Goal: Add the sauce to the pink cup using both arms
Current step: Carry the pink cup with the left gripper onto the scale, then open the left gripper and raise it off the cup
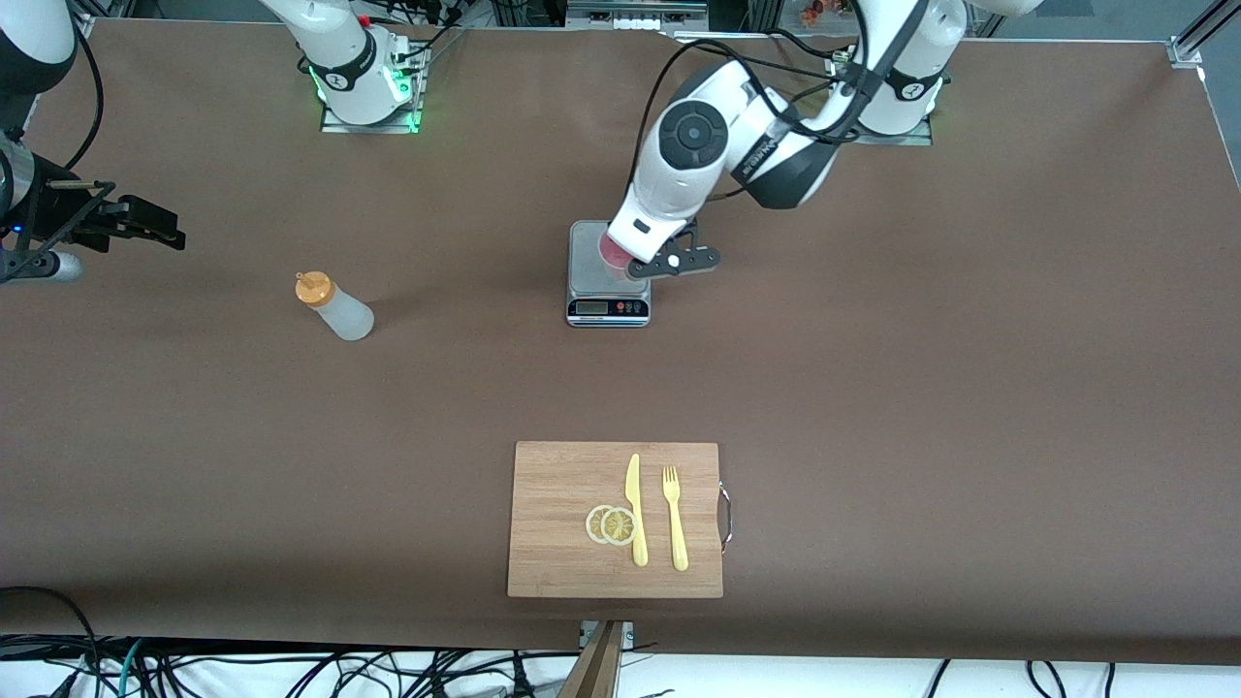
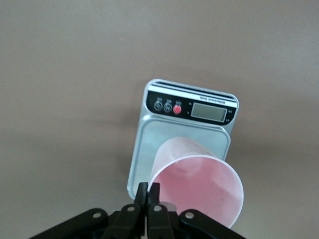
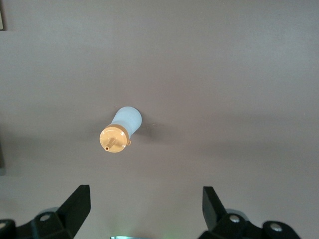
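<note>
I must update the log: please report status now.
Left gripper shut on pale-pink tapered cup rim, over silver scale. Right gripper open above whitish orange-capped squeeze bottle. Nothing between.

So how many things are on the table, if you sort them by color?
Yellow: 4, the knife, the fork and two lemon slices
Pink: 1, the cup
Whitish with orange cap: 1, the bottle
Silver: 1, the scale
Wood: 1, the board
Total: 8

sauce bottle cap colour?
Orange, on the sauce bottle; the cap shows best in the right wrist view.
</note>
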Controlling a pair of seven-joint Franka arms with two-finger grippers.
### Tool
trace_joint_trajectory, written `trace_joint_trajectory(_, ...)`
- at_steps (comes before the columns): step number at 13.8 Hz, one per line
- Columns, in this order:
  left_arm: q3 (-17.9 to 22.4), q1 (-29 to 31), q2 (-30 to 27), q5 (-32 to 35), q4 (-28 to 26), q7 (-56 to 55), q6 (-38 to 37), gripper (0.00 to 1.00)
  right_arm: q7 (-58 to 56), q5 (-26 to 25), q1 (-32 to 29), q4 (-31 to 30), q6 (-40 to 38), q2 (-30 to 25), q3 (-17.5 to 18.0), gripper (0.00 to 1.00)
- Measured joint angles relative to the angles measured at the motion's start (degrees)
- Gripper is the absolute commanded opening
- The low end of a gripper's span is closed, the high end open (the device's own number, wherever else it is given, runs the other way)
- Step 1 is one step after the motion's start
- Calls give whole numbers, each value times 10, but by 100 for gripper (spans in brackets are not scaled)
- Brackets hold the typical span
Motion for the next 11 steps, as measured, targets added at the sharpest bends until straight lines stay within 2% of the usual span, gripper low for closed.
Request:
trace_joint_trajectory(4, 0, -34, 1, 17, -31, -47, 43, 0, 0, 0, 0, 0, 0, 0, -1, 99)
trace_joint_trajectory(10, 0, -51, 8, 43, -70, -77, 101, 1, 0, 0, 0, 0, 0, 0, -2, 99)
trace_joint_trajectory(11, 0, -53, 11, 51, -71, -83, 105, 17, 0, 0, 0, 0, 0, 0, -2, 99)
